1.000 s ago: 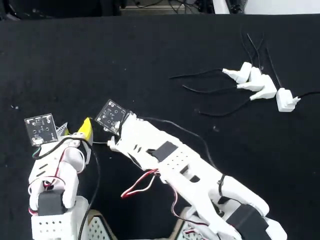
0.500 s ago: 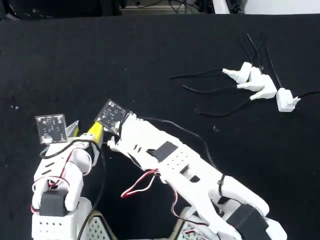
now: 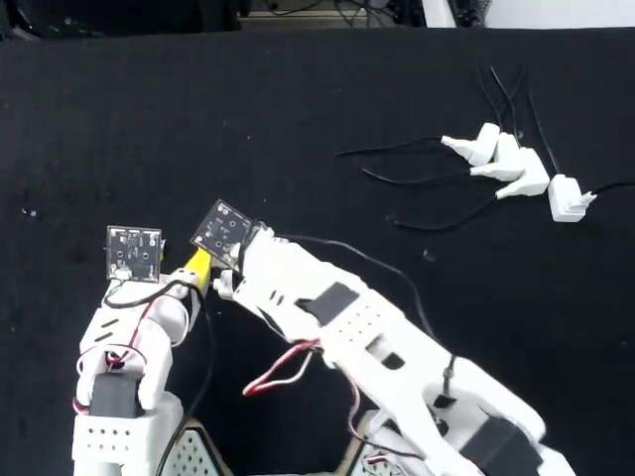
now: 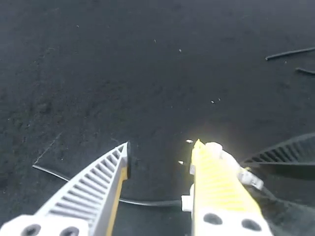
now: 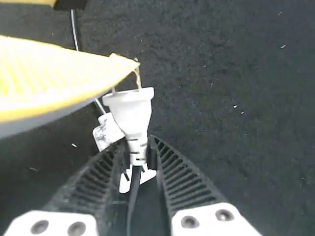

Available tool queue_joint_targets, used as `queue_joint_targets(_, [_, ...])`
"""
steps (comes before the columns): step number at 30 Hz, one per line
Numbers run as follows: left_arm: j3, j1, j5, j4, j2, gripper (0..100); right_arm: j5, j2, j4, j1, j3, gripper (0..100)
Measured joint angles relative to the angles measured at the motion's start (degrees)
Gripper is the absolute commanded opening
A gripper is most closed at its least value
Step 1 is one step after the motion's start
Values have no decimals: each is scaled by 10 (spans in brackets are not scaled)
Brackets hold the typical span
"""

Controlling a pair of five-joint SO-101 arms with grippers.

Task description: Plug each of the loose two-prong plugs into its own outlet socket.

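Plug (image 5: 129,105): white, two-prong; long axis in line with right gripper (image 5: 138,143), which clamps its neck; prongs point away. Left gripper (image 4: 161,145): half open, empty.

A black, cloth-like worktop (image 3: 298,109) spreads out ahead of and around the left gripper (image 4: 160,152) and the right gripper (image 3: 222,285). Pale specks (image 4: 215,101) dot the cloth ahead of the left gripper's tips. Another small cluster of specks (image 3: 30,211) lies well off to that gripper's left. Beyond the worktop's far edge, well apart from both grippers, are dark cables (image 3: 347,10) and a white surface (image 3: 556,12).
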Motion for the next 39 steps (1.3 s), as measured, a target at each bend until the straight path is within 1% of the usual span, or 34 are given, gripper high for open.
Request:
queue_joint_targets(12, [0,-3,0,-4,1,206,0,-109,4,-3,49,11])
queue_joint_targets(18, [0,-4,-2,-4,4,206,-3,-137,4,-30,65,11])
queue_joint_targets(39, [12,-6,-2,-4,4,206,-4,-145,4,-31,66,11])
